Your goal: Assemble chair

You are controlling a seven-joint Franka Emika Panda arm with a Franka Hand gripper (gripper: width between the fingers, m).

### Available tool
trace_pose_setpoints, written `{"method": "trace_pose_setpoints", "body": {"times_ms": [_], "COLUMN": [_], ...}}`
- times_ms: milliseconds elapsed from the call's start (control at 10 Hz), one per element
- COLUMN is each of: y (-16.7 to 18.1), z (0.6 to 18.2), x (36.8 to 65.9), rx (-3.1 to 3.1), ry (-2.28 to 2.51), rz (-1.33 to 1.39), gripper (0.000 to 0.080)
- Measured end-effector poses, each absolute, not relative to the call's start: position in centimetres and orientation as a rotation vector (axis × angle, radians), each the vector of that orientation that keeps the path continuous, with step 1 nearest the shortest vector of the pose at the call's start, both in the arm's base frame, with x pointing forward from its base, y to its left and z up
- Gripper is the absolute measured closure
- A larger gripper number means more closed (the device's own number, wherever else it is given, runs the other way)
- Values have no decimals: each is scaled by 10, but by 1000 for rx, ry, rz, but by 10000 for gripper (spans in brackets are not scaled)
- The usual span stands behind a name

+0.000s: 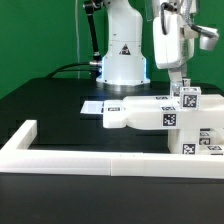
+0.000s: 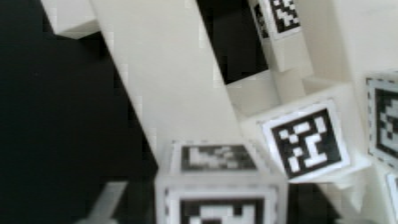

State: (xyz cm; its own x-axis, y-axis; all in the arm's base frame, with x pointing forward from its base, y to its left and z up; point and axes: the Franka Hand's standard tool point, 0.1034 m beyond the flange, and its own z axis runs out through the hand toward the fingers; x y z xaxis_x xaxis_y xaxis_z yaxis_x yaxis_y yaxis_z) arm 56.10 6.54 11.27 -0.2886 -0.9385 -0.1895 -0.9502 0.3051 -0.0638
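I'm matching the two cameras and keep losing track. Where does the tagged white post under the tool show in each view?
Exterior view: the post stands upright at the exterior view's right, atop the white slab.
Wrist view: it fills the near foreground.
Shared landmark: the slab.

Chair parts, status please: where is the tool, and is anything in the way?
Tool low over tagged post, grip state unclear. Chair parts clustered against border wall, not yet a chair. Marker board flat beside them, no obstruction seen.

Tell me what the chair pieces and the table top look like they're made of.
Chair pieces: probably matte white plastic, with blocky even surfaces, no shine, and printed black-and-white tags. Table top: a flat black surface without glare; whether it's cloth, mat or board is unclear.
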Motion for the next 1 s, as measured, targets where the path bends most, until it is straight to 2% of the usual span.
{"method": "trace_pose_setpoints", "body": {"times_ms": [100, 200, 300, 400, 1000], "y": [66, 65, 65, 65, 58], "z": [113, 113, 113, 113, 114], "x": [561, 561, 561, 561, 563], "rx": [-1803, -1857, -1980, -2112, -2599], "ry": [2331, 2287, 2182, 2051, 1381], "rz": [83, 75, 59, 41, -51], "gripper": [332, 193, 193, 159, 151]}}
